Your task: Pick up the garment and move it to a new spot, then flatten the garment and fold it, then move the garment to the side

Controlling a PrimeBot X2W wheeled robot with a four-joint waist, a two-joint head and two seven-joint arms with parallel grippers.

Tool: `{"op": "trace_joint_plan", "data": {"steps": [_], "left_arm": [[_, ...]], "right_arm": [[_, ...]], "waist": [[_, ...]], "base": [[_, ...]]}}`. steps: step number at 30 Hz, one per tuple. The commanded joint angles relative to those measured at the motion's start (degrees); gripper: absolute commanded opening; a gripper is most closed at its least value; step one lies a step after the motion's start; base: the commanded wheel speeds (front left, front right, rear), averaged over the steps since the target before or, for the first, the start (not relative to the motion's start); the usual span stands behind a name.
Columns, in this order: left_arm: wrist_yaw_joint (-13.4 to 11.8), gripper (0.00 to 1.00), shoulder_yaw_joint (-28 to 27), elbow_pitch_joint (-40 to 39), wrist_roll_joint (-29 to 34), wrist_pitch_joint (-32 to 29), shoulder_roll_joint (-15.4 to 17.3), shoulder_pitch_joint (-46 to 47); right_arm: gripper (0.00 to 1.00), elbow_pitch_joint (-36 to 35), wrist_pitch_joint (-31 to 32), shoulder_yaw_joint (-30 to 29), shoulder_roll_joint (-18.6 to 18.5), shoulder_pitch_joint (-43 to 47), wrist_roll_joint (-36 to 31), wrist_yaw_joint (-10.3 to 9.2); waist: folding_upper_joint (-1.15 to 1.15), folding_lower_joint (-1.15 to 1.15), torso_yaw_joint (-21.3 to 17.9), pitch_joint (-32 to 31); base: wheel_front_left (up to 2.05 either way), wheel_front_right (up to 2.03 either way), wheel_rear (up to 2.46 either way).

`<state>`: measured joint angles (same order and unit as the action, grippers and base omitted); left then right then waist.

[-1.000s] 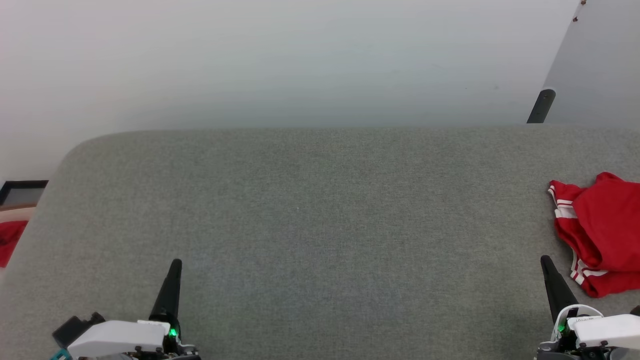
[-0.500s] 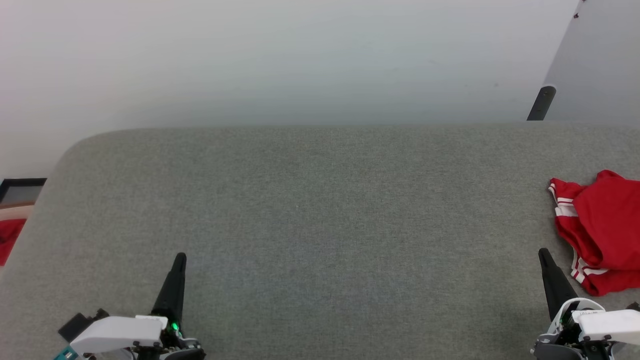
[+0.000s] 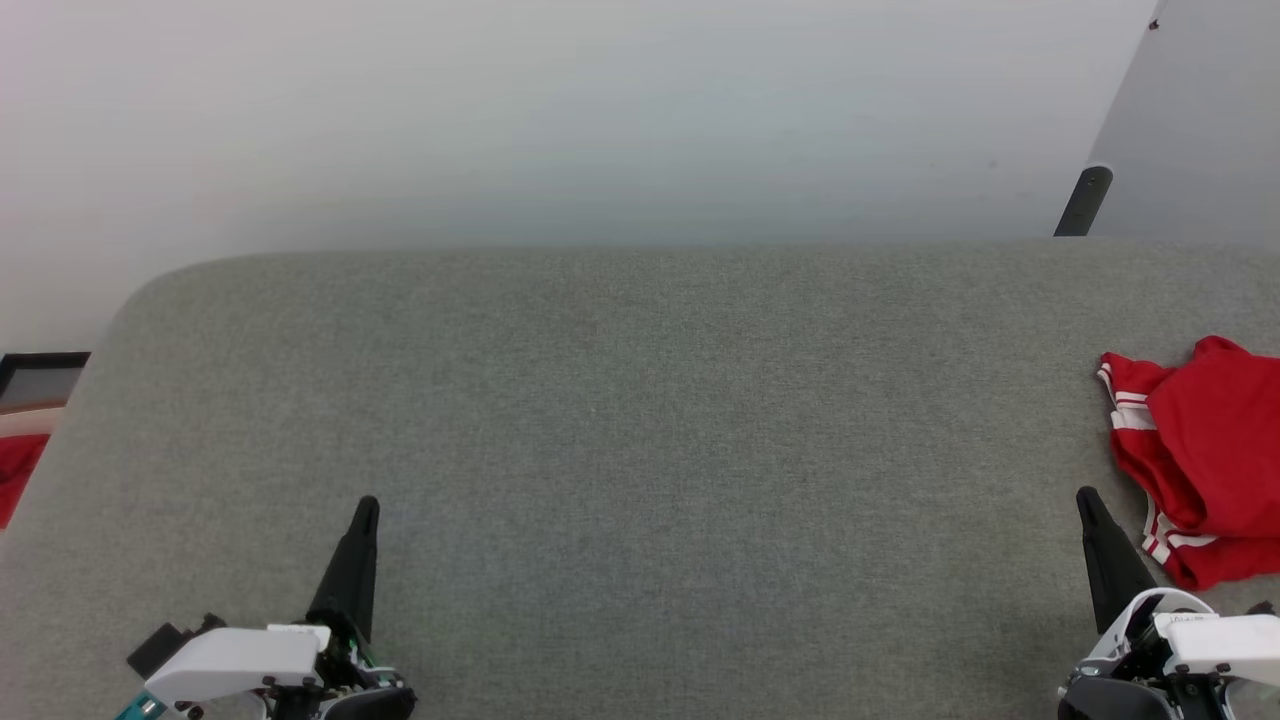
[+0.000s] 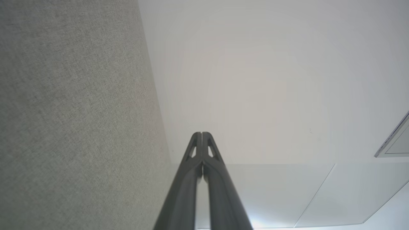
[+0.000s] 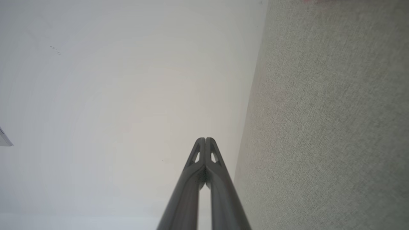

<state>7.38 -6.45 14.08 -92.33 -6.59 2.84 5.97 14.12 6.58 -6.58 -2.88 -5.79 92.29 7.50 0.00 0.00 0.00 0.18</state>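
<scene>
Nearest the camera, the left fingers [image 3: 350, 565] and the right fingers [image 3: 1108, 560] point up over the grey worktop [image 3: 640, 400]. Each pair is pressed shut on nothing, and the wrist views show their tips meeting.

Just past the right fingers, near but not touching them, the garment [image 3: 1200, 450] lies bunched at the worktop's right side. It is red with white stripe trim and is partly cut off by the frame. Whether it is loosely folded or merely heaped is hard to tell. The scene fits a jersey waiting to be picked up, or one folded and set aside. Any fresh grasp would need the fingers parted first.

Farther off, a red cloth [image 3: 15, 480] shows past the left edge. A dark post [image 3: 1085, 200] stands against the pale wall.
</scene>
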Motion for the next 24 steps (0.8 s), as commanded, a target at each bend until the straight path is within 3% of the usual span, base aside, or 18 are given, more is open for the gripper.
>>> {"op": "trace_joint_plan", "data": {"steps": [1,24], "left_arm": [[0.2,0.0,-0.19,-0.06,-0.15,-0.14,-0.04,0.55],[0.2,0.0,-0.17,-0.07,-0.16,-0.12,-0.03,0.54]], "right_arm": [[0.0,-0.2,0.11,-0.07,0.15,-0.76,0.2,-0.02],[0.0,-0.17,0.09,-0.04,0.15,-0.58,0.21,-0.02]], "waist": [[0.0,0.0,0.0,0.0],[0.0,0.0,0.0,0.0]], "base": [[0.0,0.0,0.0],[0.0,0.0,0.0]]}}
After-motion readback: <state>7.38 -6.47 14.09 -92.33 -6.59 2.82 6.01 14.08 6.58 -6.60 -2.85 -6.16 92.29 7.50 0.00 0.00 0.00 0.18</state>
